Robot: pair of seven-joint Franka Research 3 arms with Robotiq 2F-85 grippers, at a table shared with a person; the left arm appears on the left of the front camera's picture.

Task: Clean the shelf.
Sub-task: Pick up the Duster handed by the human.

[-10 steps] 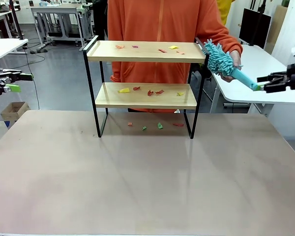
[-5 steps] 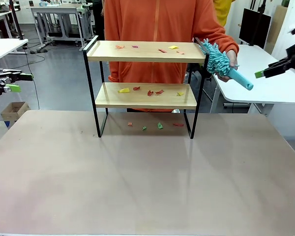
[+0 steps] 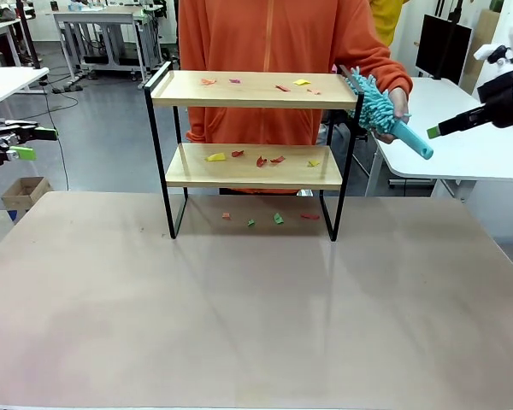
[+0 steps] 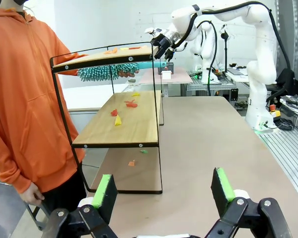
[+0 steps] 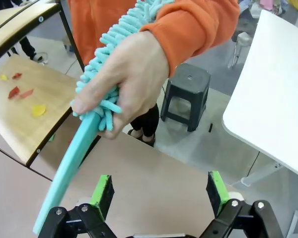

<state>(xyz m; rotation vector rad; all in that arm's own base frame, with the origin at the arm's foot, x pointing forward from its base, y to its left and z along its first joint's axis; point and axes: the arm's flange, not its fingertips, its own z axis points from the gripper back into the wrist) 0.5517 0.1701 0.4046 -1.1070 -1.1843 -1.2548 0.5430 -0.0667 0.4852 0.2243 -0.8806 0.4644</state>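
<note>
Shelf (image 3: 252,90) holds paper scraps (image 3: 215,157); a hand (image 5: 126,74) grips a duster (image 5: 72,158) beside it; left tool (image 4: 164,186) and right tool (image 5: 159,183) gape empty.

A robotics lab, with white robot arm (image 4: 262,54) and workbenches (image 3: 103,17)

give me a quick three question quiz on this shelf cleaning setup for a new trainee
1. True or false: the right gripper is shut on the duster.
2. Where do the coloured scraps lie? A: on the top board only. B: on both boards of the shelf and on the table beneath it. C: on the table only.
3. What holds the duster?
Key: 1 false, its jaws stand open with nothing between them. 2 B. 3 the person's hand.
</note>
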